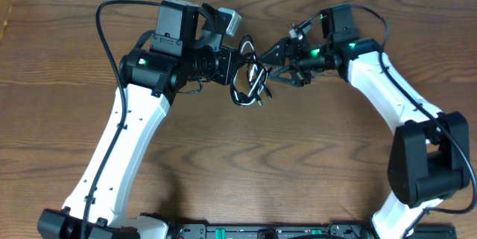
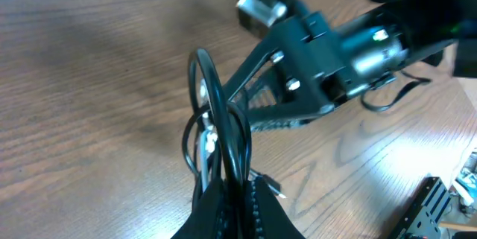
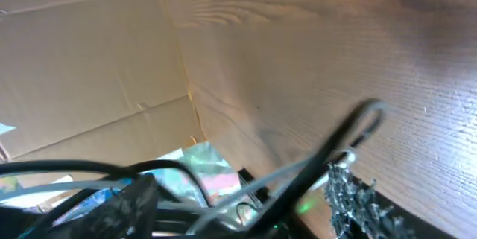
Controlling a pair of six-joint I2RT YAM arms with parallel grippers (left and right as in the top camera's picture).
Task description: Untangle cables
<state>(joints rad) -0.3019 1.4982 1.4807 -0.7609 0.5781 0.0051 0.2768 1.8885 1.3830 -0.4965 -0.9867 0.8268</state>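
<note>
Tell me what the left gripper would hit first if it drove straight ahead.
The cables, bunched between the fingers of the left gripper; just beyond them, seemingly in line, the right gripper.

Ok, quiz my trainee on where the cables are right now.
1. True or false: the cables lie loose, touched by neither gripper.
2. In the overhead view they sit: A) between the left gripper and right gripper; B) at the picture's left edge; C) at the picture's bottom edge.
3. Which cord colours show in the left wrist view?
Key: 1 false; 2 A; 3 black and white.
</note>
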